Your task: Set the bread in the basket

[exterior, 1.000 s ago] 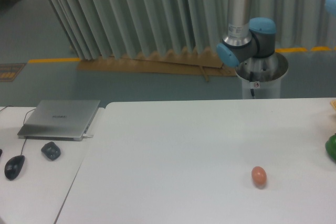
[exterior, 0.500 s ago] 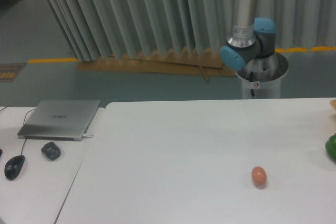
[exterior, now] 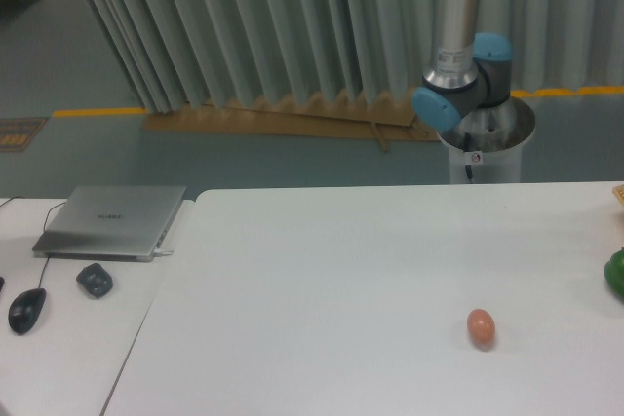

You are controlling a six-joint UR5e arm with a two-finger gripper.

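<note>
My arm point(exterior: 456, 36) rises behind the far edge of the white table point(exterior: 322, 280), upper links and wrist cut off by the top of the frame; my pincer isn't in shot, so I can't tell whether it's wide, narrow or holding sthg. No bread visible anywhere, and no basket either: w/ the pincer out of view I can't place them relative to it, only that they aren't on the part of the table shown. What does show: a small round brownish-orange egg point(exterior: 480, 327) toward the near right of the table, a green object point(exterior: 615, 274) clipped by the right border, and a sliver of sthg yellowish point(exterior: 619, 194) just above it, too little to name. A closed laptop point(exterior: 112, 222), a mouse point(exterior: 26, 310) and a dark lump point(exterior: 95, 280) sit on the side desk at far left, well apart from my base. To do this step well, as I judge it: don't mistake the egg for the loaf, confirm both targets first, prob. off right where things are cropped, and carry over the egg w/ clearance. The arm's shoulder joint is blurred at the edges.
</note>
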